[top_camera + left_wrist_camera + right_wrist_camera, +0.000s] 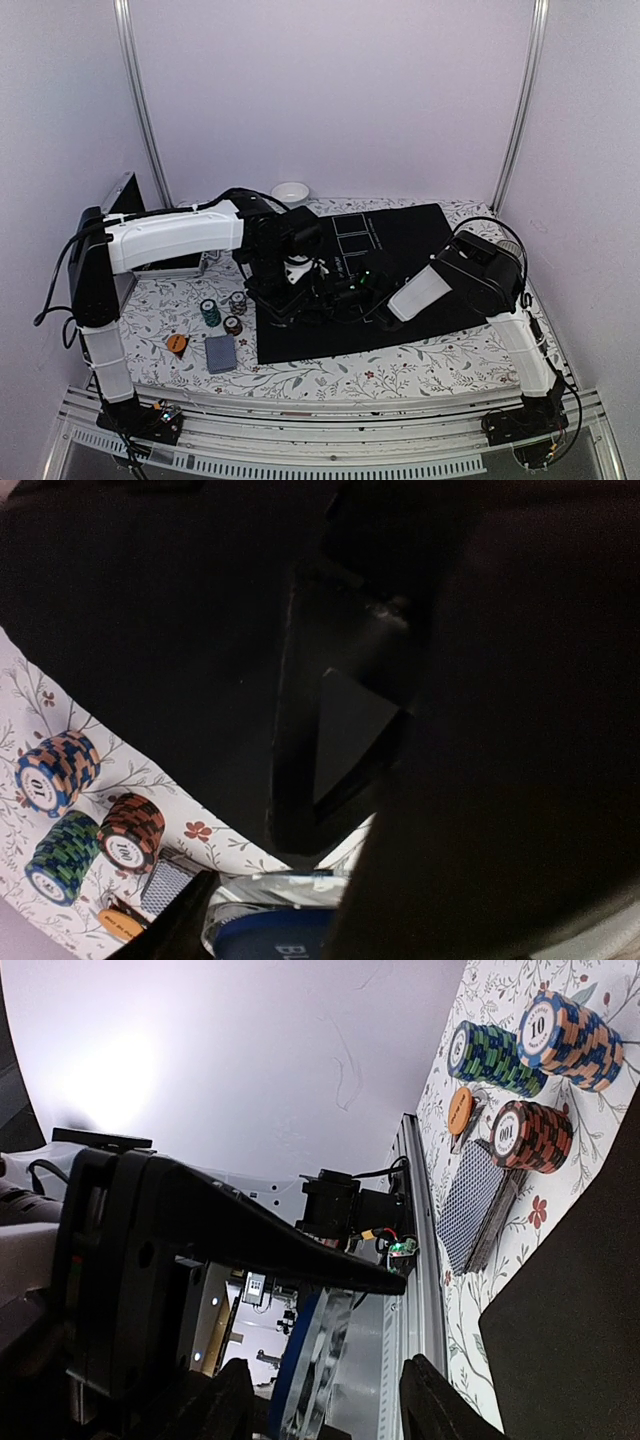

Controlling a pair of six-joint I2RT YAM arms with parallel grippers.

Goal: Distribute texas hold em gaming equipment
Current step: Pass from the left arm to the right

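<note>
A blue button disc (262,935) with a clear rim is held between the fingers of my left gripper (270,912) over the black mat (400,250). My right gripper (325,1405) faces it, and its fingers (430,1400) stand either side of the disc (310,1360) with gaps. Both grippers meet at the mat's left part: left gripper (300,285), right gripper (350,290). On the floral cloth stand a green chip stack (208,312), a blue-orange stack (238,302) and a red stack (232,325). Beside them lie an orange disc (177,343) and the card deck (221,352).
A small white bowl (290,192) stands at the back of the table. The silver case (130,200) stands open at the far left behind the left arm. White rectangles (352,238) are marked on the mat. A metal rail (330,455) runs along the near edge.
</note>
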